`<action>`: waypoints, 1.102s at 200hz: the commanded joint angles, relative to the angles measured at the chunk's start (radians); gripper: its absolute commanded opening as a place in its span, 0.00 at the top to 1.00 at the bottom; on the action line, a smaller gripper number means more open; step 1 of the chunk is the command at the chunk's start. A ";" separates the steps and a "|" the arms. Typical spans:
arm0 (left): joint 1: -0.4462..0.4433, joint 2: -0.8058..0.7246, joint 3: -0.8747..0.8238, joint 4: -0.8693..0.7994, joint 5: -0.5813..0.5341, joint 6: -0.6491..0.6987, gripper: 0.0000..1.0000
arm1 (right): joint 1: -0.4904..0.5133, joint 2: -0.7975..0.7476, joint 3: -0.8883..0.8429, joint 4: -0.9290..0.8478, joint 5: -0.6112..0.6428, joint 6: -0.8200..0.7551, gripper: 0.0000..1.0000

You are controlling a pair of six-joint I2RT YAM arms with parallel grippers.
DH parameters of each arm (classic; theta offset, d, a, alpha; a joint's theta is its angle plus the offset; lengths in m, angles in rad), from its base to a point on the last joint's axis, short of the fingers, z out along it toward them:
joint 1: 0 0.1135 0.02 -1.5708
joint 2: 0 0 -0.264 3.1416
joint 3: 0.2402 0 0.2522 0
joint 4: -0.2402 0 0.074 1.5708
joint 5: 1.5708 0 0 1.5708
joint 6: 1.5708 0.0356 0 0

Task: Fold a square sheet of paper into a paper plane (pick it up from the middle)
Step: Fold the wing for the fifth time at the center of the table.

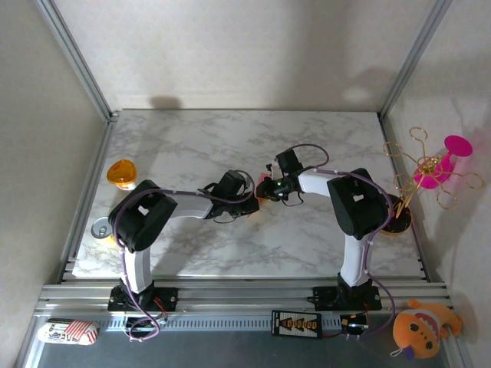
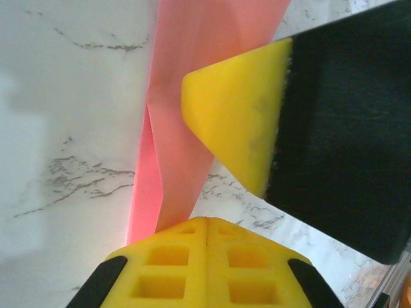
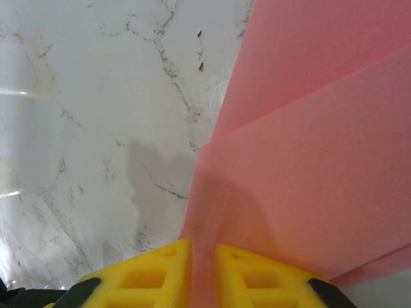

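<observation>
Lab enclosure: aluminium frame (image 1: 245, 294), marble table (image 1: 230, 146)

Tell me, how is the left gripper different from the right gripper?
The left gripper has its yellow fingers pressed tight together, while the right gripper is part open, with pink paper showing in its gap. By the left gripper the paper looks narrow; at the right gripper it spreads wide. Both have yellow fingers and meet at the same paper.
</observation>
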 commanded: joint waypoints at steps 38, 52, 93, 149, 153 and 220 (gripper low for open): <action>0.003 0.032 -0.001 -0.036 -0.024 0.013 0.97 | -0.008 0.094 -0.027 -0.079 0.177 -0.015 0.80; 0.005 0.030 -0.008 -0.039 -0.026 0.016 0.97 | -0.008 0.097 -0.023 -0.083 0.180 -0.015 0.80; 0.006 0.008 -0.054 -0.043 -0.019 0.022 0.97 | -0.008 0.109 -0.012 -0.110 0.203 -0.017 0.80; 0.006 -0.037 -0.130 -0.062 0.011 0.042 0.97 | -0.004 0.129 0.015 -0.164 0.253 -0.022 0.80; 0.006 -0.042 -0.135 -0.064 0.013 0.042 0.97 | -0.004 0.130 0.016 -0.167 0.256 -0.021 0.80; 0.002 -0.153 -0.141 -0.266 -0.005 0.183 0.98 | 0.003 0.139 0.031 -0.186 0.275 -0.022 0.81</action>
